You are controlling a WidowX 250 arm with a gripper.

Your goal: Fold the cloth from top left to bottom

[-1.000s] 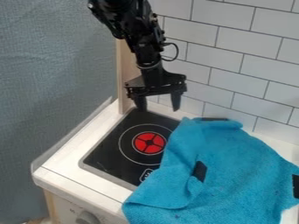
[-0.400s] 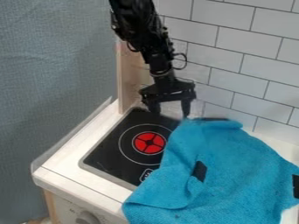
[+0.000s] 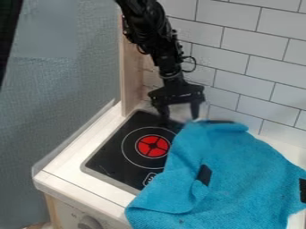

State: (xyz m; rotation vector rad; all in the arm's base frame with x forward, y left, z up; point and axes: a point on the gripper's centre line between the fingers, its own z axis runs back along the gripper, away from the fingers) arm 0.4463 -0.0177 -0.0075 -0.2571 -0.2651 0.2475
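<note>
The black gripper (image 3: 179, 115) hangs open over the back of the stove, its two fingers spread apart. One finger is at the top left corner of the blue cloth (image 3: 239, 174); whether it touches the cloth I cannot tell. The cloth lies rumpled over the right part of the stove and the counter, with a fold along its left side and dark patches at its top edge, middle and right edge.
A black cooktop (image 3: 119, 154) with a red burner mark lies left of the cloth. Behind stand a white tiled wall (image 3: 251, 58) and a wooden post (image 3: 130, 71). A knob (image 3: 90, 222) is on the counter's front.
The gripper has moved right and slightly down, toward the cloth's top left corner, still open. The cloth has not moved. A dark shape has appeared at the upper left edge.
</note>
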